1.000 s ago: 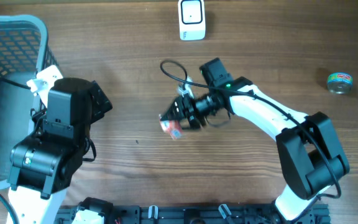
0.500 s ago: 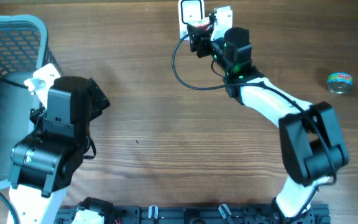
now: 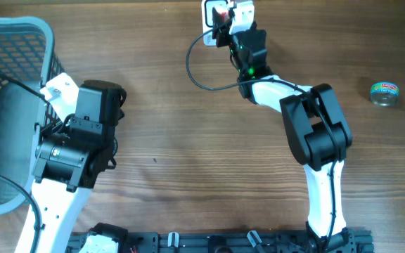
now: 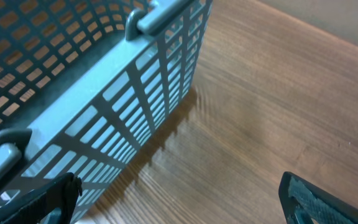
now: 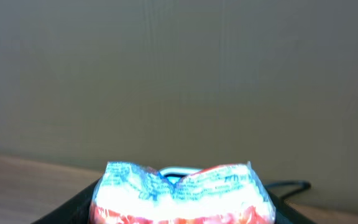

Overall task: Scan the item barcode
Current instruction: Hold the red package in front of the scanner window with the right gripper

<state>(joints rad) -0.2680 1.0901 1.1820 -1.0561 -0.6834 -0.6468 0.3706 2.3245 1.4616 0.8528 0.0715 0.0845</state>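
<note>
The item is a crinkled white, red and blue packet (image 5: 180, 193), and my right gripper (image 5: 180, 210) is shut on it with a dark finger on each side. Seen from overhead, the right gripper (image 3: 232, 17) holds the packet (image 3: 243, 11) right against the white scanner (image 3: 212, 13) at the table's far edge. In the right wrist view a bit of the scanner's rim (image 5: 178, 172) peeks over the packet's top. My left gripper (image 4: 179, 202) is open with only bare table between its fingers, close beside the grey basket (image 4: 104, 93).
The mesh basket (image 3: 13, 35) fills the far left, with the left arm (image 3: 76, 140) beside it. A black cable (image 3: 194, 70) loops from the right wrist. A small round can (image 3: 384, 93) stands at the far right edge.
The right arm carried the packet from the middle of the table up to the scanner, then pressed closer to it. The left arm turned and shifted slightly right.
</note>
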